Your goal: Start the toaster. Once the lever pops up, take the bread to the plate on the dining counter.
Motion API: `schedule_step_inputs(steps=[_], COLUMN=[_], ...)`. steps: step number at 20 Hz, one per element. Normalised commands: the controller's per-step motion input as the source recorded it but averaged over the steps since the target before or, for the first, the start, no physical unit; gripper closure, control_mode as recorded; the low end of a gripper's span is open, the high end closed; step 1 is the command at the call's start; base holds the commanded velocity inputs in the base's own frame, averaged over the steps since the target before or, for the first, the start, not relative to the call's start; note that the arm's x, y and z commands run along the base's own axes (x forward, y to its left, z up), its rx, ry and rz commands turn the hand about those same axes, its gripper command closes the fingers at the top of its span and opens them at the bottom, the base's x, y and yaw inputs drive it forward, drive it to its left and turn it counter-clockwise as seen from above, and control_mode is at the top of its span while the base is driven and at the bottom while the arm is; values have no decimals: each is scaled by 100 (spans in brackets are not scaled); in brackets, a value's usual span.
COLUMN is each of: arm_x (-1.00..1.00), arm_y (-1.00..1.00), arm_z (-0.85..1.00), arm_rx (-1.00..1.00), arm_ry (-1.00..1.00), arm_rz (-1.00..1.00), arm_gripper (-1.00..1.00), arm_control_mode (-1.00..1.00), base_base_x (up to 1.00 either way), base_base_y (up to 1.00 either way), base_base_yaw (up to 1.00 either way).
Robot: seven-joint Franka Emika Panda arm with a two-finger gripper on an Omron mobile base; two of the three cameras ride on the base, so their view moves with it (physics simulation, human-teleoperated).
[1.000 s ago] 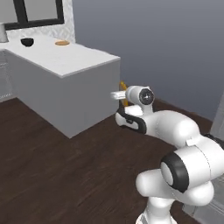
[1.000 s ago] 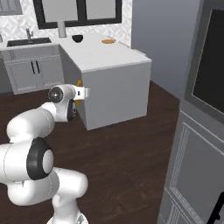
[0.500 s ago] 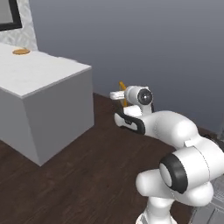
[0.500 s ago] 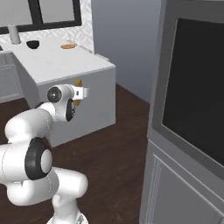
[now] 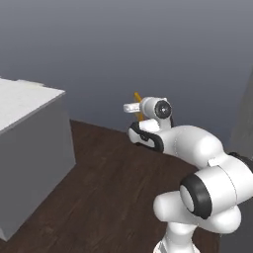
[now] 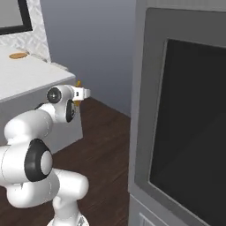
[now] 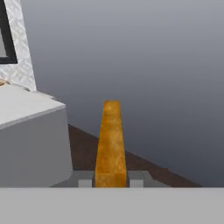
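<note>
End effector (image 7: 111, 183): clenched on the bread (image 7: 110, 144), held edge-on.
Plate (image 6: 18, 55): far left on the desk (image 6: 31, 77), well apart.

One bread (image 7: 110, 144) slice, one plate (image 6: 18, 55), one dining counter (image 6: 31, 77), one dark-glass built-in oven (image 6: 185, 123).

A: Support surface?
B: dining counter (image 6: 31, 77), white top, thin straight edge, standing on dark wood floor (image 5: 99, 197).
A: What's on it?
B: plate (image 6: 18, 55), orange-brown, flat on the top towards its far end.
</note>
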Motion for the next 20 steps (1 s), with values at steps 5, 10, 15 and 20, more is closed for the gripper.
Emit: schedule_step_inputs(steps=[5, 10, 15, 20], arm_x=[0, 0, 0, 0], arm_y=[0, 0, 0, 0], arm_z=[0, 0, 0, 0], arm_rx=[0, 0, 0, 0], arm_ry=[0, 0, 0, 0], arm_rz=[0, 0, 0, 0], arm_gripper=[100, 100, 100, 100], arm_control_mode=[100, 100, 100, 100], base_base_x=[100, 100, 100, 100], base_base_y=[0, 11, 33, 25], base_base_yaw=[-35, -26, -10, 0])
